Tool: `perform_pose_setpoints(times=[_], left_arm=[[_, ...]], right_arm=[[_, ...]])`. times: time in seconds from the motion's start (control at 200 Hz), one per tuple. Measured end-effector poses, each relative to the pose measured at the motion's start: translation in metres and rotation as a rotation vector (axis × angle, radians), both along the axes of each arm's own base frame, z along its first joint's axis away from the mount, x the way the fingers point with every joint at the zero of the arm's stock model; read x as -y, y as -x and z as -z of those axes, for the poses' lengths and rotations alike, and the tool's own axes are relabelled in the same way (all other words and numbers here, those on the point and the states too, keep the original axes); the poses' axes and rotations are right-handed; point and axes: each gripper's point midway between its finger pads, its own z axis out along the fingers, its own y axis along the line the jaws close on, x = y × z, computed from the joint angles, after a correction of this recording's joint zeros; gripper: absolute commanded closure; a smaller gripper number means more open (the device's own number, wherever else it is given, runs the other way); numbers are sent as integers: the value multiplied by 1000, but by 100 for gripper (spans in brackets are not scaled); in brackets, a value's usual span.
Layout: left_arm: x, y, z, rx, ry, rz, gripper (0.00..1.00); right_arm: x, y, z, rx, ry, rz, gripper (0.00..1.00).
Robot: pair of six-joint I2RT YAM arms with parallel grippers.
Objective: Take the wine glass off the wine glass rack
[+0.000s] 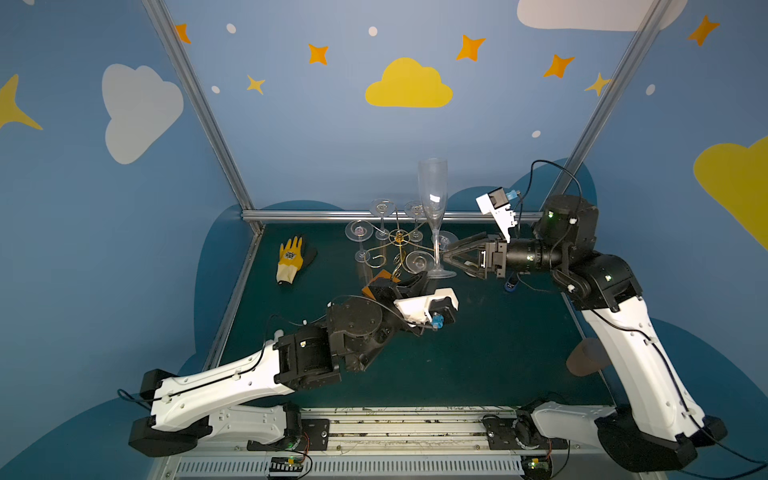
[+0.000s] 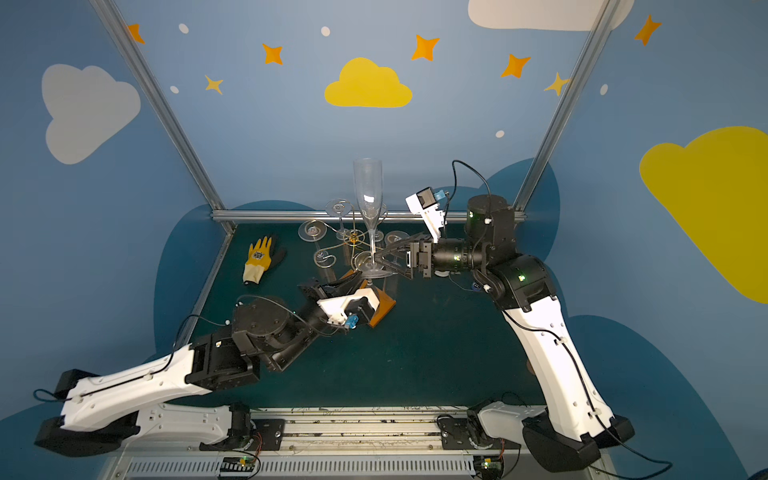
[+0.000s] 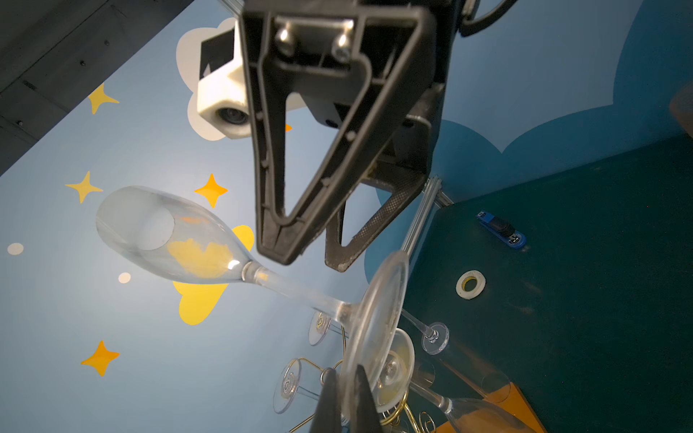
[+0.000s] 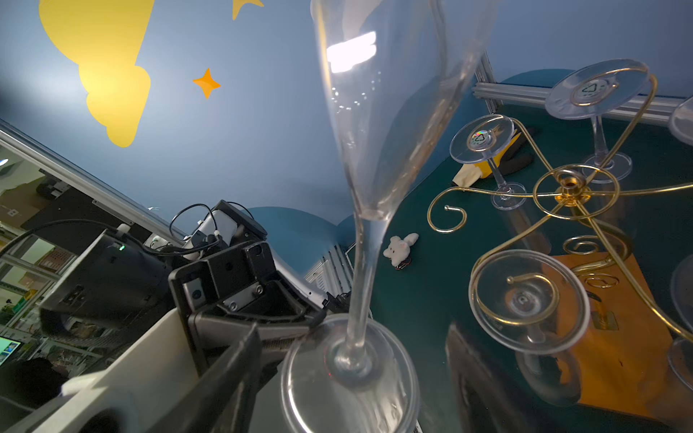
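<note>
A clear wine glass stands upright just in front of the wine glass rack, free of its gold arms. My left gripper is shut on the rim of the glass's round foot. My right gripper is open, one finger on each side of the stem, not touching it. Several other glasses hang upside down on the rack's arms. The rack's orange base lies under them.
A yellow glove lies left of the rack. A small blue device and a tape roll lie on the green mat. A white plush toy sits by the frame. The aluminium rail runs along the back.
</note>
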Motion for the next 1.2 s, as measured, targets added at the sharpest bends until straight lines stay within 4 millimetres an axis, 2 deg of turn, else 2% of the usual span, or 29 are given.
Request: perform_pose_setpoints(times=[0.36, 0.551, 0.646, 0.666, 0.791, 0.916, 0.996, 1.101, 1.201], left_arm=[[10, -2, 7, 17, -43, 1, 97], [10, -2, 7, 19, -44, 1, 97], [10, -2, 6, 23, -45, -2, 97], [10, -2, 7, 23, -50, -3, 97], [10, -3, 7, 22, -49, -9, 78], [9, -3, 3, 7, -6, -13, 46], [6, -1, 0, -12, 31, -13, 32], [-3, 6, -6, -76, 112, 20, 22], [-15, 18, -18, -166, 237, 95, 20]], right_arm=[[-17, -5, 9, -13, 11, -37, 59], [-20, -4, 9, -10, 12, -40, 83], [-20, -4, 10, -11, 13, -39, 99], [-21, -4, 10, -10, 13, -40, 100], [-21, -5, 10, -9, 16, -35, 100], [-22, -5, 11, -4, 19, -32, 100], [-21, -6, 11, 12, 24, -20, 100], [-18, -8, 10, 44, 32, 0, 100], [-15, -8, 10, 80, 41, 20, 100]])
